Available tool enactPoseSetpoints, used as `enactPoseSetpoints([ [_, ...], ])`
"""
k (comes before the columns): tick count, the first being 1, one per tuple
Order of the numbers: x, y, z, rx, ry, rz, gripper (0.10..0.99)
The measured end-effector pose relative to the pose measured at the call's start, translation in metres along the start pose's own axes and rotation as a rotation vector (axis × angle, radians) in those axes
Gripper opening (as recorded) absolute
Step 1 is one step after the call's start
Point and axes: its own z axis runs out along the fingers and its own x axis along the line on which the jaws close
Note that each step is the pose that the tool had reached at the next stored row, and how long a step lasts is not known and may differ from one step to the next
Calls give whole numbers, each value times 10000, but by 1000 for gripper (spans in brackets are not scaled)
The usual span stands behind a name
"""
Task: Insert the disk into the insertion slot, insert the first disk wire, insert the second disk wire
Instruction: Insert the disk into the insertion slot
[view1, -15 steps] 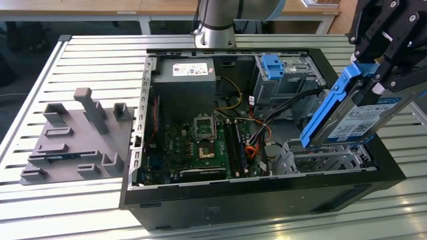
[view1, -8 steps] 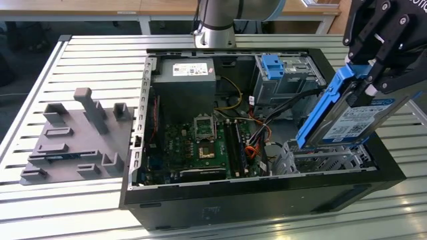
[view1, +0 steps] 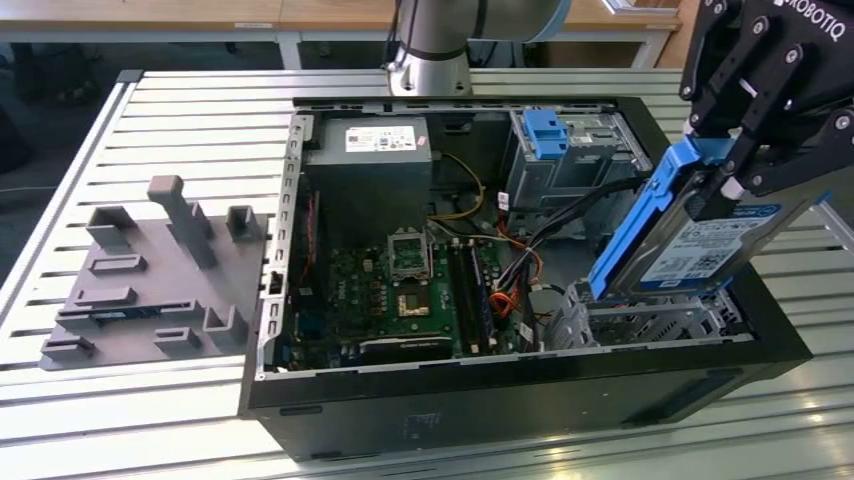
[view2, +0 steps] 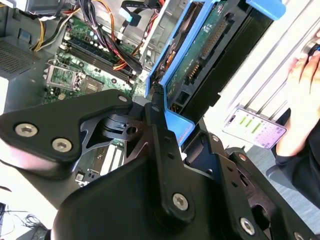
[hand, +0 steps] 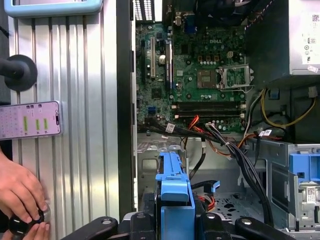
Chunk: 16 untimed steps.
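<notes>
My gripper (view1: 727, 165) is shut on the disk (view1: 705, 250), a grey drive with a white label in a blue carrier frame (view1: 641, 225). It hangs tilted, with its lower end just above the insertion slot (view1: 654, 322), the low perforated metal cage in the open computer case at the exterior view's right. In the second wrist view the black fingers (view2: 157, 112) clamp the blue carrier (view2: 175, 75), and the drive's green board (view2: 210, 40) faces the camera. The first wrist view looks down the carrier's edge (hand: 172, 192) at the cage (hand: 150, 162). Loose cables (hand: 220, 145) run past the cage, one with a blue plug (hand: 216, 186).
The taller bay with a blue latch (view1: 550, 135) stands behind the cage. Motherboard (view1: 400, 285) and power supply (view1: 367, 170) occupy the case's left half. A grey fixture plate (view1: 134, 280) lies on the slatted table. Beside the case lie a phone (hand: 30, 120) and a person's hand (hand: 20, 192).
</notes>
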Motion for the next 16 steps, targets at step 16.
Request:
enactPoseSetpoints([
  [16,-36,-14,132,-2,-36,-174,365],
])
